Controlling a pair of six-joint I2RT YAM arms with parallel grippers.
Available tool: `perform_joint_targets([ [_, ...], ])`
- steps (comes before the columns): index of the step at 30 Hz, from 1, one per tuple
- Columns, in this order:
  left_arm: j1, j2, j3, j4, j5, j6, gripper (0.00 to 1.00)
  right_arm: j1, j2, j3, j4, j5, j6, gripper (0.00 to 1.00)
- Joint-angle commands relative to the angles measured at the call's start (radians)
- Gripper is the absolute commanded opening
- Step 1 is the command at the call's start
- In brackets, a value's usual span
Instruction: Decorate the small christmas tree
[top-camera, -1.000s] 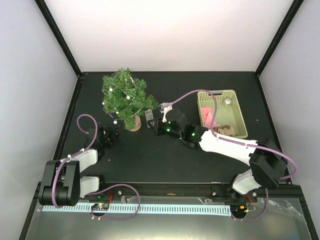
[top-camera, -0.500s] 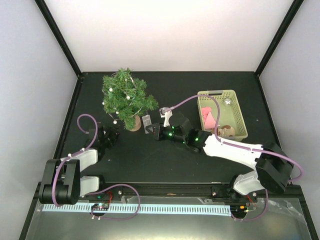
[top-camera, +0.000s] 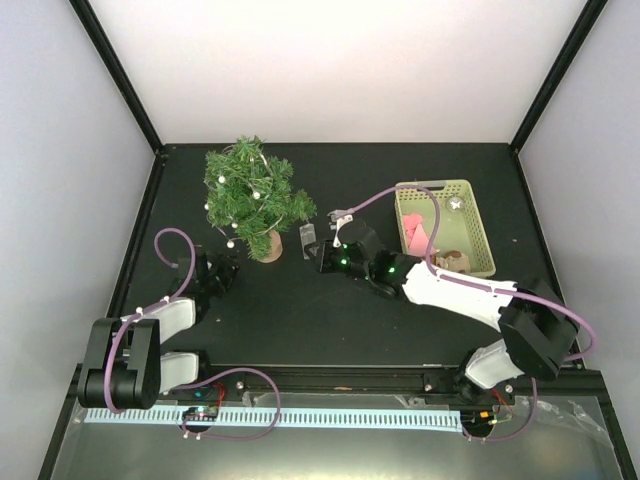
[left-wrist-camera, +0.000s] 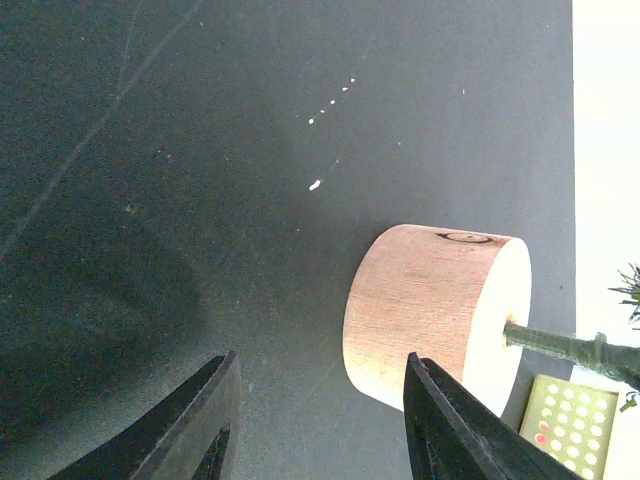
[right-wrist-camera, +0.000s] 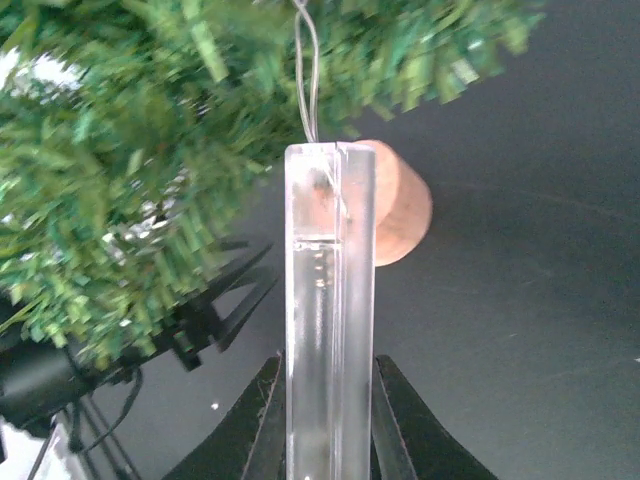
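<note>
Right hand (right-wrist-camera: 330, 405) is clamped on a clear case (right-wrist-camera: 330, 290), its wire (right-wrist-camera: 305, 80) entering the tree (top-camera: 250, 195) just ahead. Left hand (left-wrist-camera: 320, 400), jaws apart, faces the wood base (left-wrist-camera: 430, 310) with bare surface (left-wrist-camera: 200, 150) between; only the top view shows the whole tree.

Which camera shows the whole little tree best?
The top camera: the tree is all there, tip to base. The left wrist camera shows only the base and some trunk. The right wrist camera shows close branches and the base behind a clear box.
</note>
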Motion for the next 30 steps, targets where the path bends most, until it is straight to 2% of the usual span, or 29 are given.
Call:
perform_joint_targets([
  [1,0.006,-0.011,-0.003,0.02,0.013,-0.005,0.46,-0.053,-0.002,0.03,0.005,0.011,-0.022,0.18],
  [10,0.006,-0.012,0.005,0.013,0.012,-0.004,0.46,-0.118,-0.018,0.08,-0.015,-0.03,-0.08,0.18],
  [21,0.006,-0.009,0.009,0.012,0.01,-0.001,0.46,-0.118,-0.09,0.104,-0.051,-0.117,-0.132,0.18],
  [30,0.006,0.0,0.01,0.018,0.009,-0.005,0.46,-0.076,-0.152,0.032,0.015,-0.223,0.017,0.18],
])
